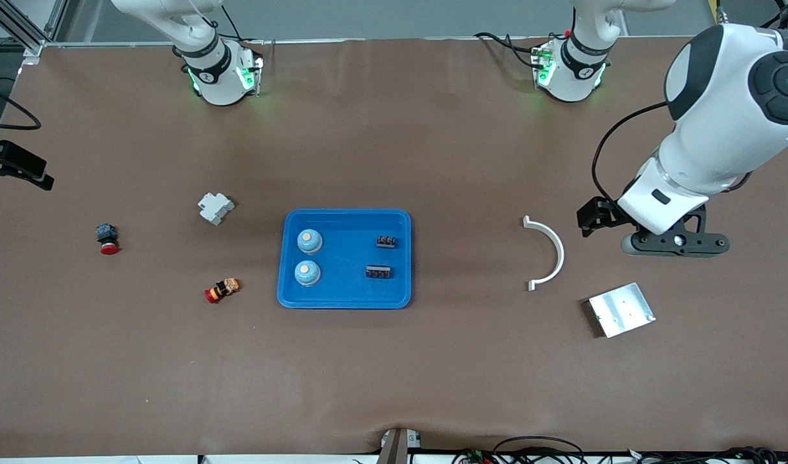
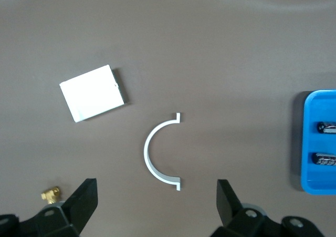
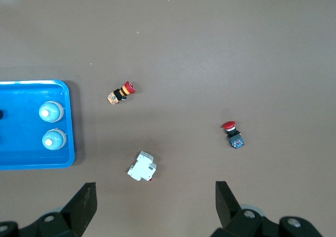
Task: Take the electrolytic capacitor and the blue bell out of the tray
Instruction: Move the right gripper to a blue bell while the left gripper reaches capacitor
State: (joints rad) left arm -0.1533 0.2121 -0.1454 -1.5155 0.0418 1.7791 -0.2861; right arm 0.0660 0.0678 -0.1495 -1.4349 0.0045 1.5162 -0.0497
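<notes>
A blue tray [image 1: 345,298] at mid-desk holds two bells [image 1: 309,241] and two capacitors [image 1: 386,241]. The left tool [image 2: 157,200] hangs released and empty over a white arc [image 2: 157,153], the tray off toward the right arm. The right tool [image 3: 156,203] hangs released over a white breaker [image 3: 142,166], beside the tray.

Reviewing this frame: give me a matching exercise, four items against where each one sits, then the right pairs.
Items:
1. two bells
2. white curved bracket
3. metal plate
4. white breaker

Places:
A. toward the right arm's end, outside the tray
B. in the blue tray
C. under the left gripper
D. nearer the front camera than the bracket

Pairs: 1-B, 2-C, 3-D, 4-A
</notes>
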